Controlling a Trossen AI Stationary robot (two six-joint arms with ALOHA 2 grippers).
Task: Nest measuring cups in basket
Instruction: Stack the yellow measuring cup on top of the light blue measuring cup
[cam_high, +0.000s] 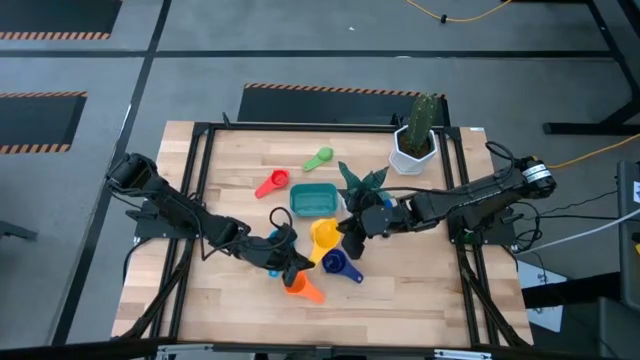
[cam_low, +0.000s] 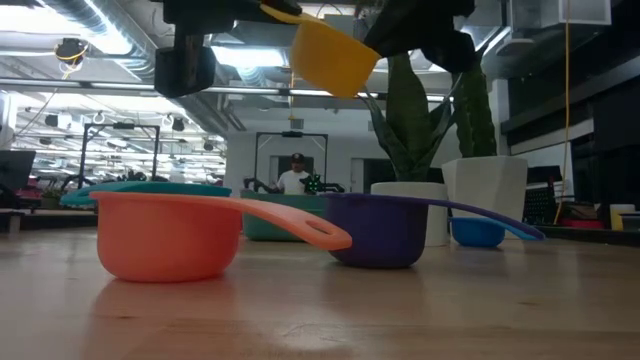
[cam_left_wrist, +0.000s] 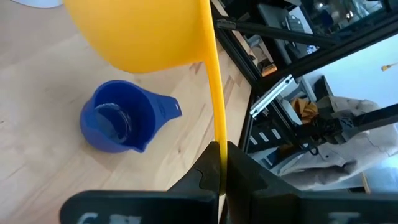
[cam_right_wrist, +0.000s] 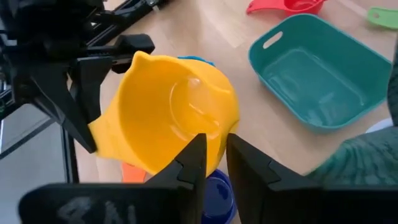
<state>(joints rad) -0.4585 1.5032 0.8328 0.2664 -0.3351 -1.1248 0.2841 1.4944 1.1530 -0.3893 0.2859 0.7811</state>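
Left gripper (cam_high: 290, 258): pressed fully together on the thin handle of the yellow cup (cam_high: 324, 236), which is held edge-on between the pads in the left wrist view, in the air just in front of the basket (cam_high: 314, 199).
Right gripper (cam_high: 350, 237): narrowly parted, its two fingers straddling the rim of the same yellow cup at the side opposite the handle; the cup is pinched from both ends and carried clear of the table.
Yellow cup: seen lifted above the wood in the low view, bowl tilted; a light, hollow, stiff plastic shell is judged, with a smooth wall that could slide in a loose pinch.
Best hold: the flat handle is judged the surest place, since it gives two parallel faces; the curved rim offers less purchase and may twist.
Basket: a teal tub standing open with nothing seen inside, on the table behind the lifted cup.
Dark blue cup (cam_high: 337, 265): resting on the table in front of the basket, below the yellow cup.
Orange cup (cam_high: 298, 286): on the table farther in front of the basket, nearest the table's front edge.
Red cup (cam_high: 272, 183): just to the left of the basket.
Green cup (cam_high: 320, 157): behind the basket.
Light blue cup (cam_low: 476, 231): glimpsed low on the table in the low view; its place relative to the basket cannot be told.
Risk: a light cup held by two grippers may be flexed or flicked away if one hold is let go unevenly.
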